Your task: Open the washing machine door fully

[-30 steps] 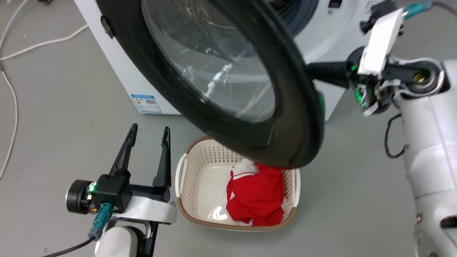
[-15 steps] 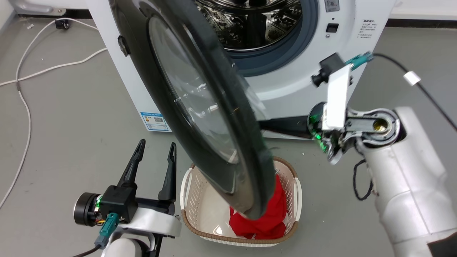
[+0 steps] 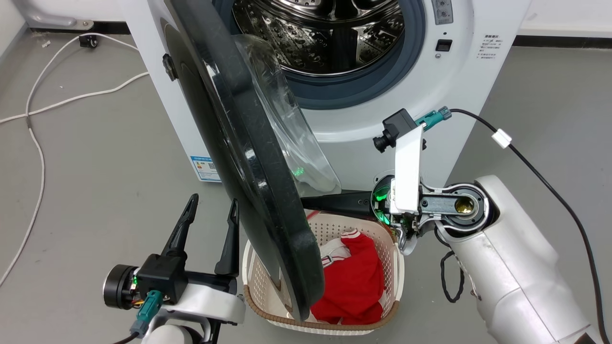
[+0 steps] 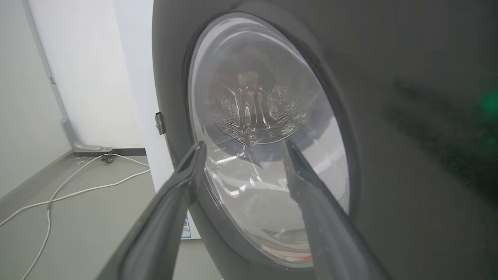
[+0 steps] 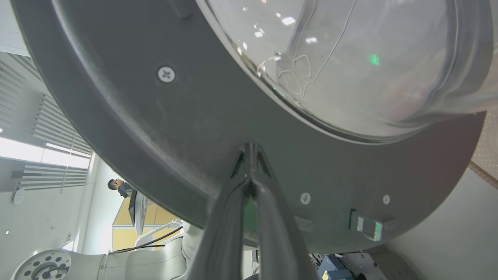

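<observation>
Right gripper (image 5: 249, 155) pinched closed, empty; tips against inner rim of door (image 5: 155, 128) straight ahead. Pushing forward should widen it.

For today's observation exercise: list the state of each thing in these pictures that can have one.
Washing machine door: partly open, swung outward.
Drum: uncovered, looks empty.
Basket: holds a red garment.
Left gripper: open, holding nothing.
Right gripper: shut, tips against the door's inner side.
</observation>
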{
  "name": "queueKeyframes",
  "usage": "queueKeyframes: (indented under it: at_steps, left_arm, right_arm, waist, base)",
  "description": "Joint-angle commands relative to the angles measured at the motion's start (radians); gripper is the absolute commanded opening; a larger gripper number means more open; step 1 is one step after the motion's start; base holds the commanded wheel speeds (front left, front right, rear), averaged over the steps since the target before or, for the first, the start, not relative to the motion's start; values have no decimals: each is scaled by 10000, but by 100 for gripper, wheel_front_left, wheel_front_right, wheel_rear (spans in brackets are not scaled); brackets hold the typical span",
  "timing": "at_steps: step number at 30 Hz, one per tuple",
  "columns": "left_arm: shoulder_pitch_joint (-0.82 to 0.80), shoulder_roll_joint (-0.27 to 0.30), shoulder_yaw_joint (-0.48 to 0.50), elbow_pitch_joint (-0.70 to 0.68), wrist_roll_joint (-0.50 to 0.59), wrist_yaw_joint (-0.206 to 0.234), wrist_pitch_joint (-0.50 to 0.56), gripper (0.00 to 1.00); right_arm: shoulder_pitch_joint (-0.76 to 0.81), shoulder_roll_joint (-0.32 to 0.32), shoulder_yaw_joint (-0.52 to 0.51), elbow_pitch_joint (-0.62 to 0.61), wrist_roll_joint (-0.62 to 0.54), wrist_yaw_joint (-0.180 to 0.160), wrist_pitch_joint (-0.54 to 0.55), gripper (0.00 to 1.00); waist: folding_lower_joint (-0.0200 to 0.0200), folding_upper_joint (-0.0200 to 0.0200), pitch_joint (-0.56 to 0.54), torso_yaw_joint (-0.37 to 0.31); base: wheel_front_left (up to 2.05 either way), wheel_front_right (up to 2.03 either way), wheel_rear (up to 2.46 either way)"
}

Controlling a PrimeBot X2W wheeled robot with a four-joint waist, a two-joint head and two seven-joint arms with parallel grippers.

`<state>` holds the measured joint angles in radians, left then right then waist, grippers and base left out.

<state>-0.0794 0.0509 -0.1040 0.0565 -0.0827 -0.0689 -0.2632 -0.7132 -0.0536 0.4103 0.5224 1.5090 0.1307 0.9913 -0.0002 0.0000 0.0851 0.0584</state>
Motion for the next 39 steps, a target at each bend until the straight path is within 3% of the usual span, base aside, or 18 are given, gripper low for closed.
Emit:
queueKeyframes:
  at_steps: [1,7,15,22,23,24,25,29,34,35,39]
  left_arm:
    - [120,-9,-18,12,-44,45,-24,100]
    - [195,-9,34,-4,-95,103,-24,100]
    - [332,-8,248,-2,-80,172,-24,100]
    - [546,-8,494,37,-30,159,-24,100]
    - [579,-8,525,51,-20,156,-24,100]
    - [595,-8,548,51,-15,155,-24,100]
    - [601,-8,578,51,-7,152,-24,100]
    - [742,-8,642,89,4,112,-24,100]
    - [808,-6,710,119,63,70,-23,100]
    - [843,-6,736,135,80,60,-23,100]
    - [839,-8,802,137,91,31,-23,100]
  right_arm:
    - [198,61,72,-61,172,0,-71,0]
    - [487,40,-99,-351,353,0,-1558,0]
    - [1525,-71,-1634,-766,-283,0,-5397,0]
    - [3320,-307,-2852,-1517,-484,0,-7461,0]
    - [3631,-322,-3007,-1664,-539,0,-7764,31]
    - [3930,-338,-3142,-1844,-616,0,-8042,76]
    - [4206,-353,-3278,-2016,-765,0,-8385,100]
    - [5337,-500,-3531,-2666,-1833,0,-9750,100]
    - [6232,-704,-3613,-2933,-4574,0,-11587,100]
    - [6450,-857,-3809,-2978,-6072,-1,-12099,100]
    - [6636,-497,-4442,-3488,-8735,-1,-12474,100]
  waist:
    - [2,0,-7,0]
    - [2,0,-102,-110]
    - [2,0,-236,-405]
    - [2,0,-466,-571]
    - [2,0,-514,-584]
    - [2,0,-537,-591]
    - [2,0,-564,-602]
    - [2,0,-693,-618]
    - [2,0,-807,-659]
    - [2,0,-831,-667]
    - [2,0,-855,-681]
  base:
    - [0,0,0]
    - [0,0,0]
    - [0,0,0]
    - [0,0,0]
    - [0,0,0]
    - [0,0,0]
    - [0,0,0]
    - [0,0,0]
    - [0,0,0]
    - [0,0,0]
    - [0,0,0]
